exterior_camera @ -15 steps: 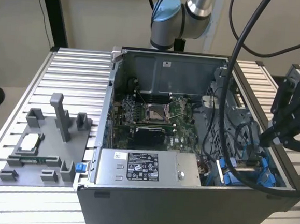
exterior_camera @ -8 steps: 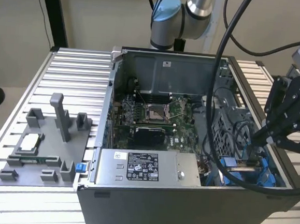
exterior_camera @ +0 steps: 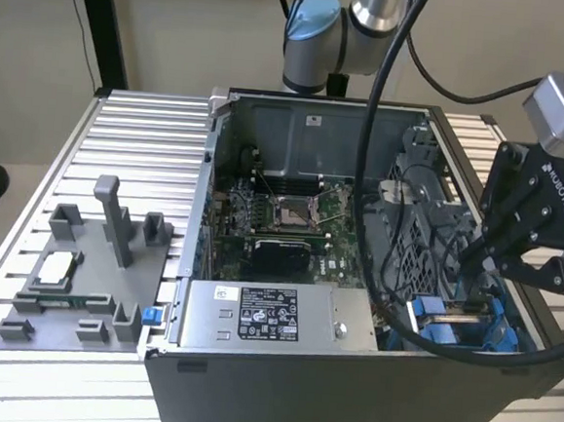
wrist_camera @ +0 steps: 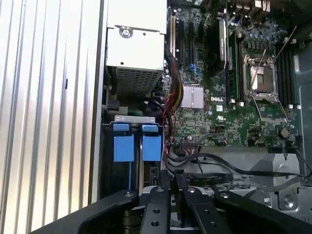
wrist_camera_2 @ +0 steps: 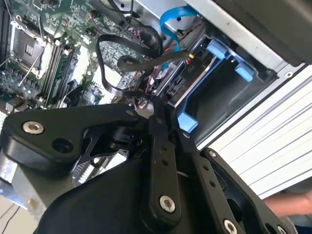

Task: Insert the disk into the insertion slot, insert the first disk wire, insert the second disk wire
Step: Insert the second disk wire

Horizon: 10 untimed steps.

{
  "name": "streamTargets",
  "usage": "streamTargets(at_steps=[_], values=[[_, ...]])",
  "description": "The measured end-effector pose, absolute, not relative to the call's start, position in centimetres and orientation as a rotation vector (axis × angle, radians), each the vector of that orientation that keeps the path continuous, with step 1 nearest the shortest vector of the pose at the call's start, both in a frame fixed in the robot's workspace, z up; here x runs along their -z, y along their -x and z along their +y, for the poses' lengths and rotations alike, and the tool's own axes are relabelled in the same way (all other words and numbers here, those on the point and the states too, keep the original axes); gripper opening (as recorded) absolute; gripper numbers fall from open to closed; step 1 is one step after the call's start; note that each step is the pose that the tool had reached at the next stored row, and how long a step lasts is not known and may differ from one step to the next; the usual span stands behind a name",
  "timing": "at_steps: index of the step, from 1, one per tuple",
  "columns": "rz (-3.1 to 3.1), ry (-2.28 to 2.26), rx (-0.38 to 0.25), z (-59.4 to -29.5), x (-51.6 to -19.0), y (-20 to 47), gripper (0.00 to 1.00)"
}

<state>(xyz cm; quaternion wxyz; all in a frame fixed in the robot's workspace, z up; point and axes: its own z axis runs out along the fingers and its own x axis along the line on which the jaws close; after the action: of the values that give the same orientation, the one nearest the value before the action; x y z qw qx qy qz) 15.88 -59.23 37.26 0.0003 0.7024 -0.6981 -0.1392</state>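
Ribbed aluminium bench carries an opened computer case. The gripper hangs over the insertion slot at the exterior view's right, jaws pinched on a black wire beside the seated disk, seemingly lining up its plug.

Two blue tabs sat side by side just beside the green board. The gripper hung near them, pinching a black wire.

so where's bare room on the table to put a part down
Free: the ribbed table top behind the grey fixture plate, toward the exterior view's left. Crowded: inside the case by the gripper, where black cables cross the blue rails.
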Motion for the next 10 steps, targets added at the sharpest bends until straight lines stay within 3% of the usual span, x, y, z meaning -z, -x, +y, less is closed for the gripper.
streamTargets(at_steps=[10], values=[[-2.193, -2.206, 0.437, -59.23, -37.26, -14.65, 0.00]])
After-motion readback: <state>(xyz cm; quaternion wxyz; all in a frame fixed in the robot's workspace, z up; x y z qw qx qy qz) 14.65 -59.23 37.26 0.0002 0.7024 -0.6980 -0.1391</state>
